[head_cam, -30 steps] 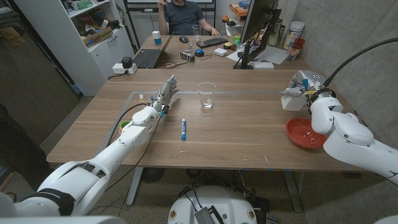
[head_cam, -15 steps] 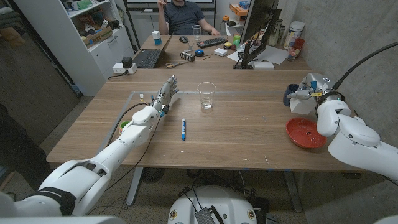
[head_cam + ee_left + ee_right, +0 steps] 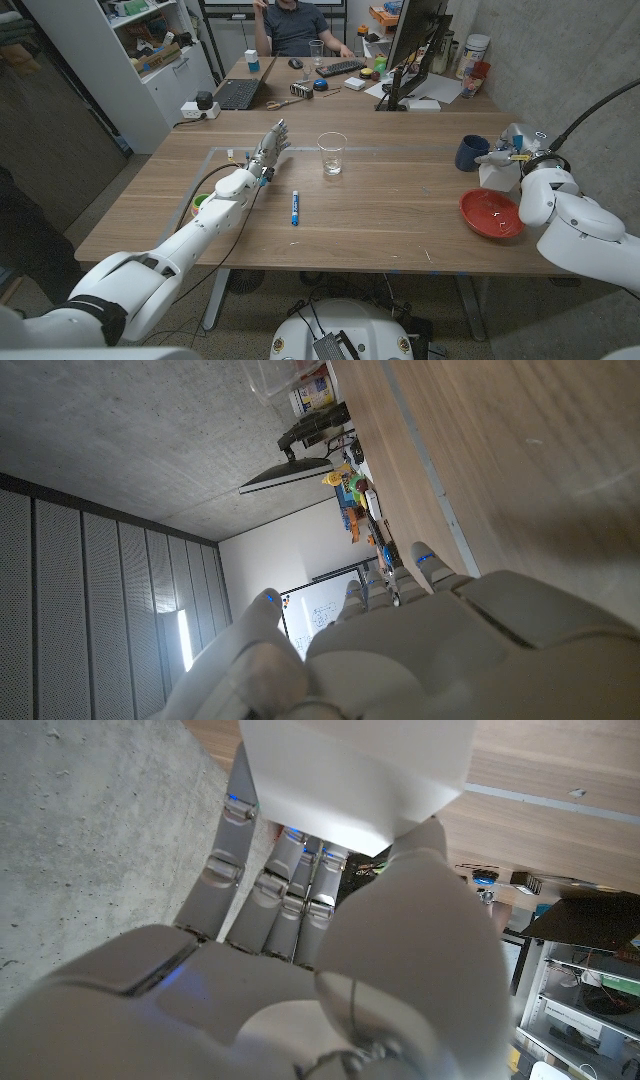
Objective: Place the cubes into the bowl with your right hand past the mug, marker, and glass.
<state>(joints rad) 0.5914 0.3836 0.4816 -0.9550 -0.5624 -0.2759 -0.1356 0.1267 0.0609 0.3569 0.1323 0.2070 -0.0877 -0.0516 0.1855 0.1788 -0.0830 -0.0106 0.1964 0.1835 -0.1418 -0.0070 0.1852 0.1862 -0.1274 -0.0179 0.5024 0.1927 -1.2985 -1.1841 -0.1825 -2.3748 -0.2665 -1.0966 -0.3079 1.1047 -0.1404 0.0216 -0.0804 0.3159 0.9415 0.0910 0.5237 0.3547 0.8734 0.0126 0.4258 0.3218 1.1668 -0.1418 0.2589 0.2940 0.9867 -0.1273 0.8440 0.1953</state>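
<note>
My right hand (image 3: 517, 148) is raised near the table's right edge and pinches a white cube (image 3: 495, 174) between thumb and fingers. In the right wrist view the white cube (image 3: 355, 780) sits at the tips of my right hand (image 3: 300, 970). A red bowl (image 3: 490, 214) lies just in front of that hand, and a dark blue mug (image 3: 469, 152) stands beside it. A clear glass (image 3: 331, 153) stands mid-table, with a blue marker (image 3: 295, 207) lying nearer me. My left hand (image 3: 268, 150) reaches out at the left, fingers straight and apart, holding nothing; my left hand (image 3: 450, 640) also fills the left wrist view's lower part.
A small green object (image 3: 200, 200) and a cable lie by the table's left edge, with small bits (image 3: 228, 155) near my left hand. Behind the table are a second desk with a laptop (image 3: 238, 93), a monitor (image 3: 415, 40) and a seated person (image 3: 295, 25). A concrete wall runs along the right.
My right hand has carried the white cube to the right, away from the mug, which now stands uncovered. The left arm has not moved.
</note>
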